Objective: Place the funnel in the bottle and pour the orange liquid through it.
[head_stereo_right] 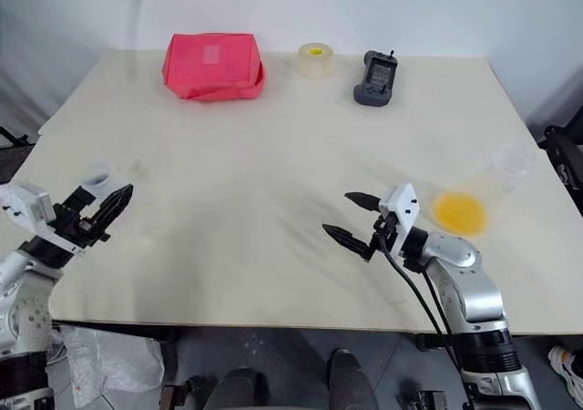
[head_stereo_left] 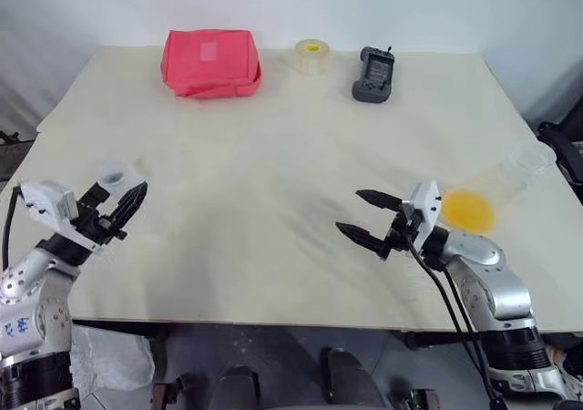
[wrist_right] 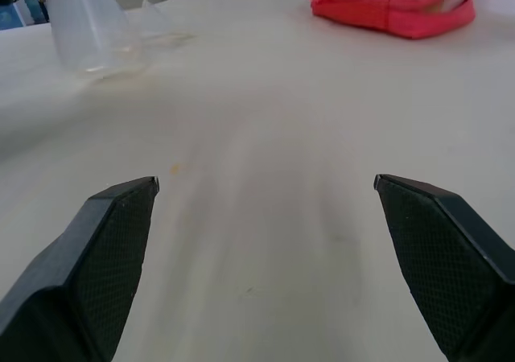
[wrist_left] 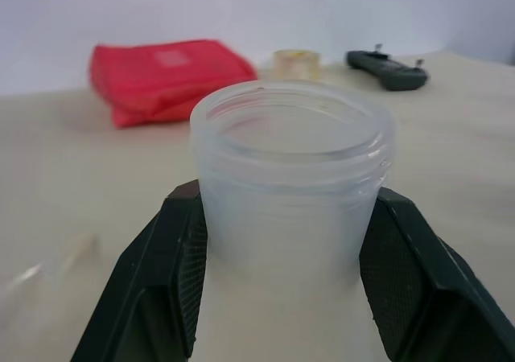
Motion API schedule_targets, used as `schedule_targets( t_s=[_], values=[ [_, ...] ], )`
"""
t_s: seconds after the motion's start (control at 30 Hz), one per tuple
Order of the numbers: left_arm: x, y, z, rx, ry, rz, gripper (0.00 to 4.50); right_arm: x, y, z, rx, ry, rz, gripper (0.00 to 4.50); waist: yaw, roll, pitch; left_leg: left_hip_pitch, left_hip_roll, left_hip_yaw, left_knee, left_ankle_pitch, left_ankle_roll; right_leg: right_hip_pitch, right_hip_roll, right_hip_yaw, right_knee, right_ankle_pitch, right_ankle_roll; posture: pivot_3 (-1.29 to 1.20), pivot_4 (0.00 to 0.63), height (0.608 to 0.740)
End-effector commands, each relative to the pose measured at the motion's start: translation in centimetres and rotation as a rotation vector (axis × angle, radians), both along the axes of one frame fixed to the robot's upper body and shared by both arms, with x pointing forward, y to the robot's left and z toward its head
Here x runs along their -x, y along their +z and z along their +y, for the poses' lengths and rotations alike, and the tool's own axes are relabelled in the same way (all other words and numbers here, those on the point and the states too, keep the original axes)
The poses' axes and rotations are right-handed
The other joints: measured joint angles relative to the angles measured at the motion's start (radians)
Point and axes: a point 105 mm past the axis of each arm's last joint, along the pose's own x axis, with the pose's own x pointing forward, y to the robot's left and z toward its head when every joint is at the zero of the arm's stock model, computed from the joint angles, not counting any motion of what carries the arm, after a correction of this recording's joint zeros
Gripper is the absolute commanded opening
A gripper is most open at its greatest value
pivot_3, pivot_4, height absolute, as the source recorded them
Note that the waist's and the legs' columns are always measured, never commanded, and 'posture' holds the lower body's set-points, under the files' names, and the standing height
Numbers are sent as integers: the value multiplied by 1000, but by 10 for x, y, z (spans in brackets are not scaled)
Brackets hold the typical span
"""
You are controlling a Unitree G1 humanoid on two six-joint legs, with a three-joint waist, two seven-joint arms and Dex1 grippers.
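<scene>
The left tool (head_stereo_left: 127, 200) has its black fingers (wrist_left: 161, 281) clasped on the side of the bottle (wrist_left: 291, 185) at the bench's (head_stereo_left: 273, 173) left edge, while the right tool (head_stereo_left: 363, 217) hangs released beside the orange liquid (head_stereo_left: 467, 210) in an upright clear cup (head_stereo_left: 519, 169).

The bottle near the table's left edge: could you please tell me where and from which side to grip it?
Grip the bottle by its side, just under the threaded rim, coming in level from the robot's side. It stands upright, and the body is straight and wide.
</scene>
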Motion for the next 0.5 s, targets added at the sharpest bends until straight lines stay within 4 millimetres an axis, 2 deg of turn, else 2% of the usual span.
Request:
schedule_targets(
  t_s=[0.03, 0.1, 0.27, 0.5],
  values=[
    [-12, 14, -32, -21, -122, -27, 2284, 11, 16, -4, -21, 33, -52, 4500, -2, 0, 0, 0, 0, 0, 0, 0, 0, 0, 0, 0, 0, 0, 0, 0, 150, 740],
    [-23, 18, -59, -37, -214, -27, 2284, 18, 17, -6, -25, 67, -49, 4500, 2, 0, 0, -1, 0, -1, 0, 0, 0, 0, 0, 0, 3, 0, 0, 0, 150, 740],
    [-43, 21, -109, -51, -374, -34, 2284, 32, 17, -11, -10, 132, -27, 4500, -5, 0, 0, -1, 0, 0, 1, 1, -2, 0, 0, 0, 2, 1, 1, 0, 150, 740],
    [-67, 12, -164, -91, -495, -40, 2284, 35, 11, -14, 18, 126, -17, 4500, -3, 0, 0, -1, 0, 0, 4, 1, -2, 0, 1, 0, 0, 1, 1, 0, 150, 740]
  ],
)
